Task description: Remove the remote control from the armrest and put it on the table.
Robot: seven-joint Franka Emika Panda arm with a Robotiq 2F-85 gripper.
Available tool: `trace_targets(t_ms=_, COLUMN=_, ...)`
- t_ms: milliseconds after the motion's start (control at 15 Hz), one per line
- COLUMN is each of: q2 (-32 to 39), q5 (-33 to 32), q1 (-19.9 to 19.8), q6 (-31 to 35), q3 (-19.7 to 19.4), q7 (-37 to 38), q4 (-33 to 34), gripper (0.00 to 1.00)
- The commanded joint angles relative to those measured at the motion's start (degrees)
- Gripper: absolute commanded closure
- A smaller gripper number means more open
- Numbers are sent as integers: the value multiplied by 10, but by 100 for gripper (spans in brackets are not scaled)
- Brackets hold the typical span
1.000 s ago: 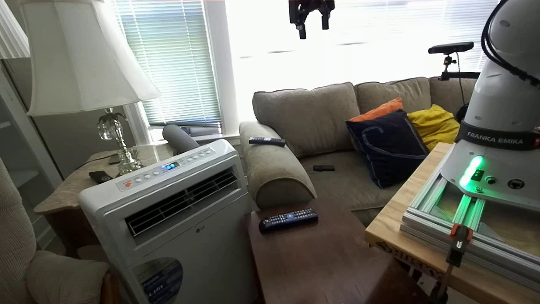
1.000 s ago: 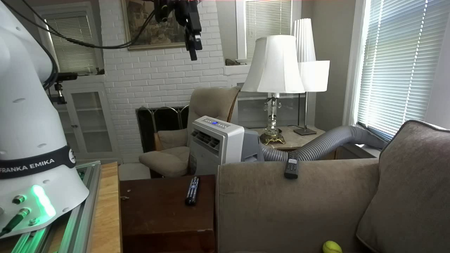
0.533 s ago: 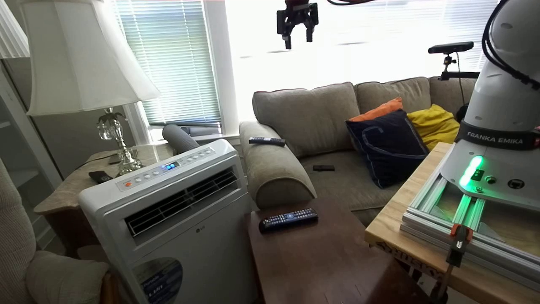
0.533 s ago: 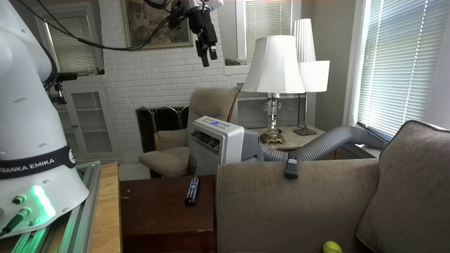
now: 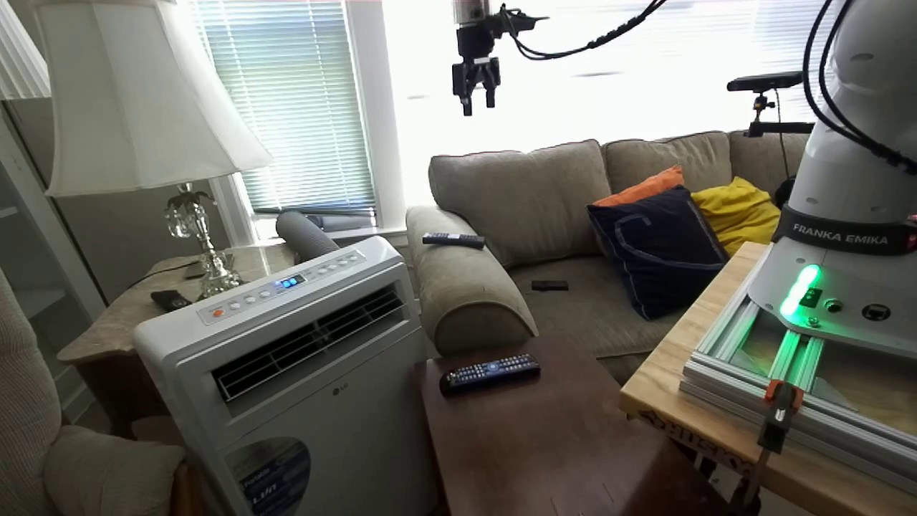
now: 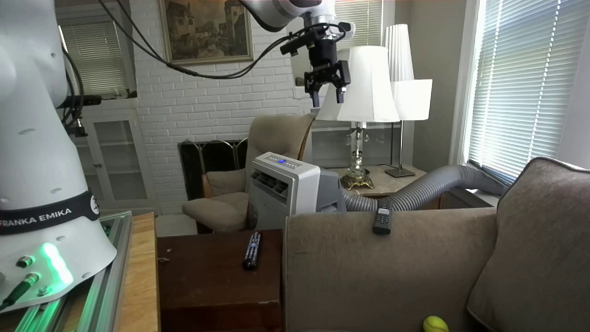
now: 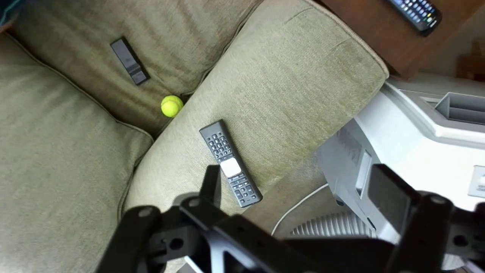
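Note:
The black remote control [image 5: 453, 240] lies across the top of the beige armrest [image 5: 466, 301]. It also shows in an exterior view [image 6: 382, 217] and in the wrist view [image 7: 238, 181], near the left finger's tip. My gripper [image 5: 479, 109] is open and empty, high above the armrest. In an exterior view the gripper [image 6: 327, 101] appears in front of the lamp shade. In the wrist view its fingers stand wide apart, with floor and hose showing between them. The dark brown table [image 5: 551, 444] stands at the armrest's front end, also seen in an exterior view [image 6: 207, 281].
Another remote with a bluish tint [image 5: 491, 373] lies on the table. A small dark remote [image 7: 130, 62] and a tennis ball [image 7: 172, 105] lie on the sofa seat. A white air conditioner [image 5: 322, 344] stands beside the armrest, with a grey hose [image 6: 428, 184] behind. A lamp [image 6: 359, 87] stands beyond.
My gripper has moved down and to the left in an exterior view, and right and down in another, coming over the armrest side. It stays open. The remotes have not moved.

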Motion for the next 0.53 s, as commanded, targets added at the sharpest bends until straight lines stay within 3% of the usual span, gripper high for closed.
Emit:
trace_targets(t_ms=0, q2=117, q5=17, q1=5, q6=-40, q3=-15, q7=-31, q4=143, gripper=0)
trace_targets(t_ms=67, q2=55, q5=7, q1=7, q6=-9, q3=-17, q7=-27, q4=59, gripper=0)
trace_targets(t_ms=400, q2=69, q5=7, q1=9, q6=-9, q3=-19, q7=-27, q4=72, gripper=0)
trace_targets(t_ms=467, q2=83, q5=-5, q1=14, q6=18, q3=-21, q7=-21, q4=73, gripper=0)
